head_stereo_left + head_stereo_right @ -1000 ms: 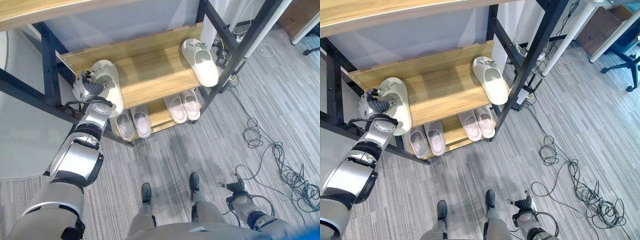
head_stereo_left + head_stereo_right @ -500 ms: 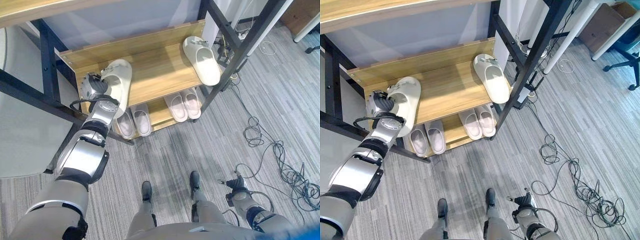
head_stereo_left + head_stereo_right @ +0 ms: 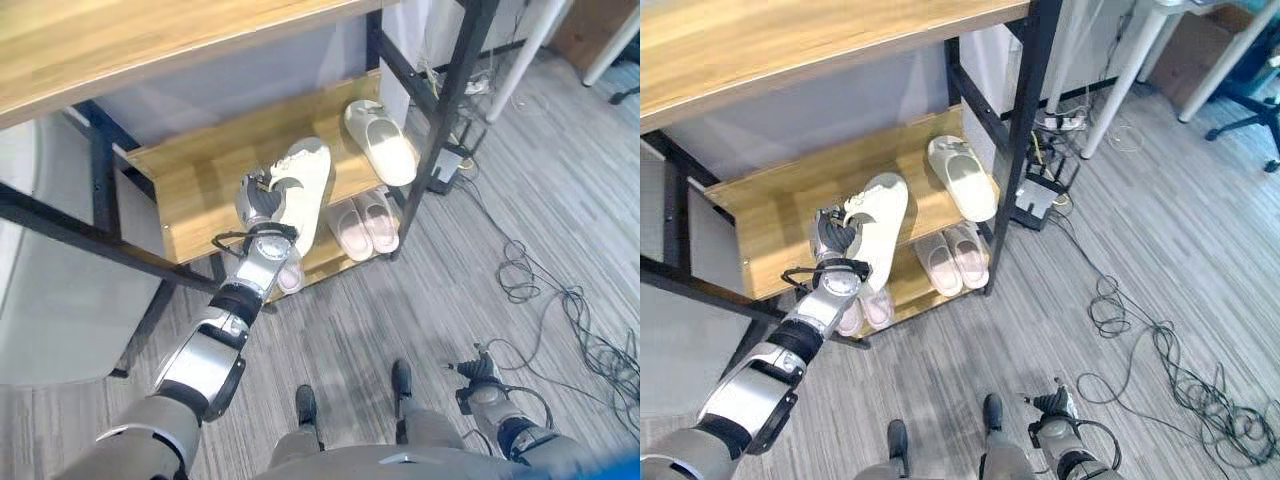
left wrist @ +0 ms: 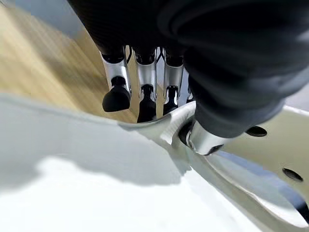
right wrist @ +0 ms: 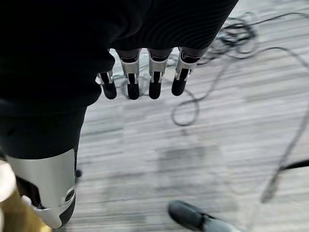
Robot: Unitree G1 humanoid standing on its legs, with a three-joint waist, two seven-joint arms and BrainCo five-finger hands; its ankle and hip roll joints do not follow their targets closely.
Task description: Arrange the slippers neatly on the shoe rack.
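While my left hand (image 3: 262, 198) has its fingers curled round the cream slipper (image 3: 303, 185) over the rack's middle shelf (image 3: 190, 180), I want it squared beside its mate (image 3: 380, 141) before letting go. My right hand (image 3: 484, 376) hangs idle, fingers relaxed.

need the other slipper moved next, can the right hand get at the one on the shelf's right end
Probably not as it stands: the right hand hangs low over the floor, apart from that slipper, with the rack's black post standing between them.
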